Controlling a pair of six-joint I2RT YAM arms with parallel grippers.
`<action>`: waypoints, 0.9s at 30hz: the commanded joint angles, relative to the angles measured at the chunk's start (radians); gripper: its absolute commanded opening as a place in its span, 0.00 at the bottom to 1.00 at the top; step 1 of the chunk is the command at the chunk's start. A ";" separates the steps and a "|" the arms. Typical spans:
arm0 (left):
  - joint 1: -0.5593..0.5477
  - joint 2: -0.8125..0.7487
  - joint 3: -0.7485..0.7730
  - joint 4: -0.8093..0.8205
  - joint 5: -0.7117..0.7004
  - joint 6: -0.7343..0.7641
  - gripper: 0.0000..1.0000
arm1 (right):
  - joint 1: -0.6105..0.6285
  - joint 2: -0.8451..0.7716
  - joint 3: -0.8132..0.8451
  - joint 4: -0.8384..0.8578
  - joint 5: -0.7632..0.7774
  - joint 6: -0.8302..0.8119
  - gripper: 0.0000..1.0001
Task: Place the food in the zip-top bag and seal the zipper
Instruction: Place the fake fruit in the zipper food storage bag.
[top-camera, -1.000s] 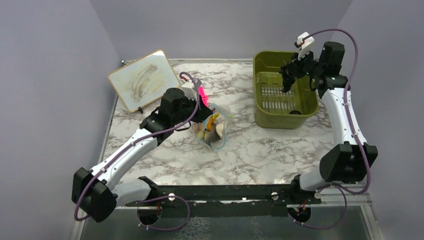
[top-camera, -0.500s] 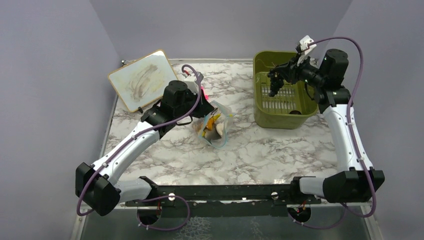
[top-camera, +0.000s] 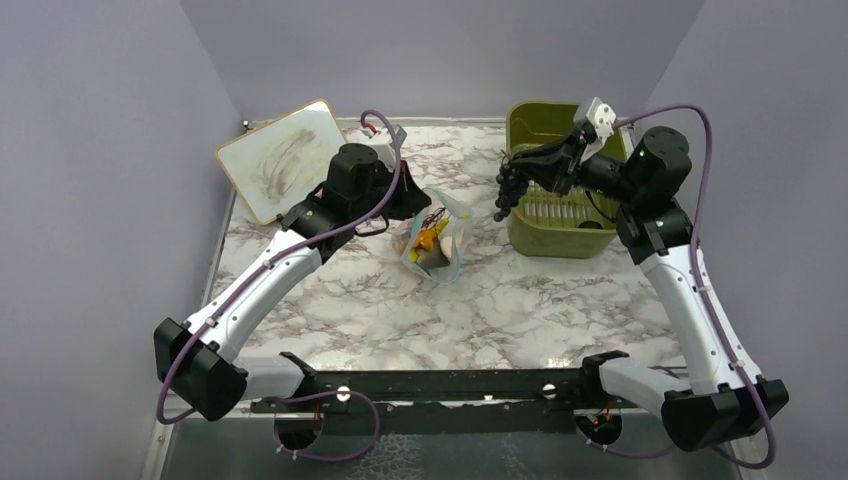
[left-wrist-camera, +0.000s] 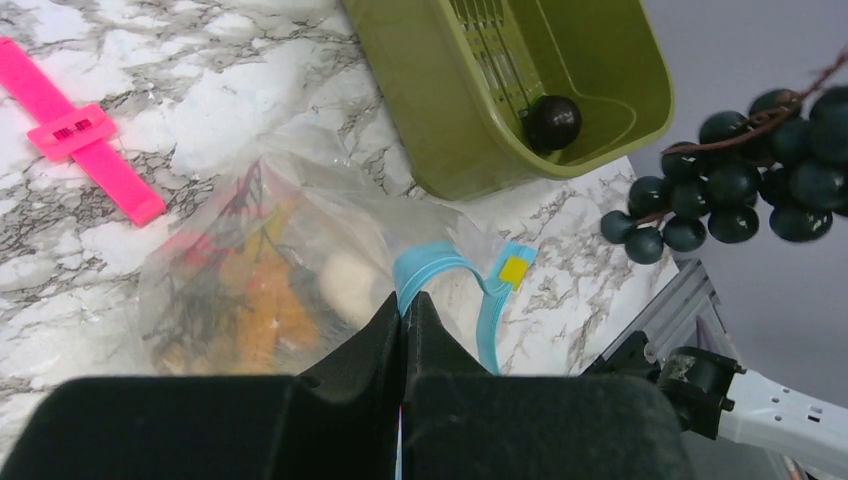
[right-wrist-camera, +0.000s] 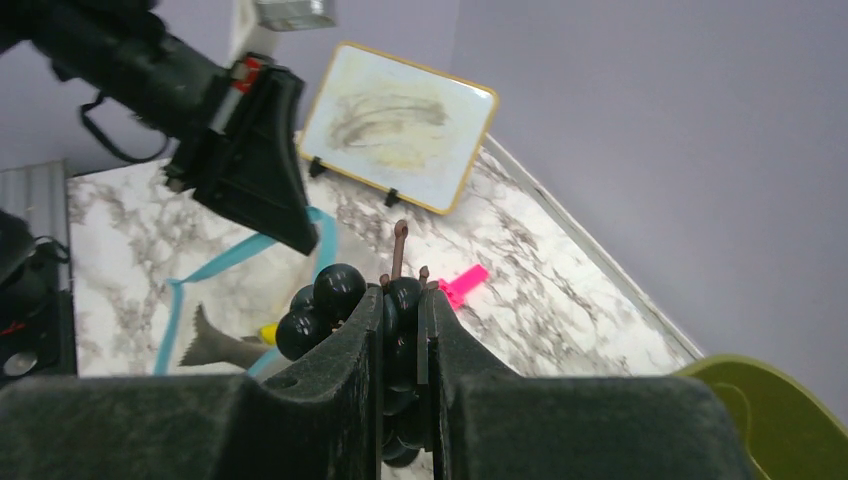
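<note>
Table (top-camera: 350, 300): marble, bears everything.
Bin (top-camera: 560, 242): olive, far right; one dark ball (left-wrist-camera: 553, 122) inside, possibly food.
Bag (top-camera: 432, 245): clear, mid-table, mouth open, several foods already in it. Left gripper (left-wrist-camera: 404, 318) clenched on the zipper (left-wrist-camera: 432, 268) edge.
Grapes (top-camera: 508, 190): airborne between bin and bag, gripped at the stem end by right gripper (right-wrist-camera: 401, 300); not yet bagged.
Clip (left-wrist-camera: 90, 140): pink, beside bag.
Outstanding: grapes, perhaps ball, sealing.

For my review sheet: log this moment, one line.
left gripper: shut on zipper | right gripper: shut on grape bunch, airborne beside bin
</note>
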 joint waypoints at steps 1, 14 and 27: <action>-0.003 0.012 0.032 -0.007 -0.033 -0.050 0.00 | 0.019 -0.057 -0.061 0.151 -0.164 0.037 0.03; -0.003 0.032 -0.026 0.036 -0.005 -0.061 0.00 | 0.201 -0.096 -0.241 0.402 -0.192 0.153 0.03; -0.003 0.030 -0.039 0.062 0.065 -0.078 0.00 | 0.447 0.028 -0.340 0.644 0.004 0.082 0.03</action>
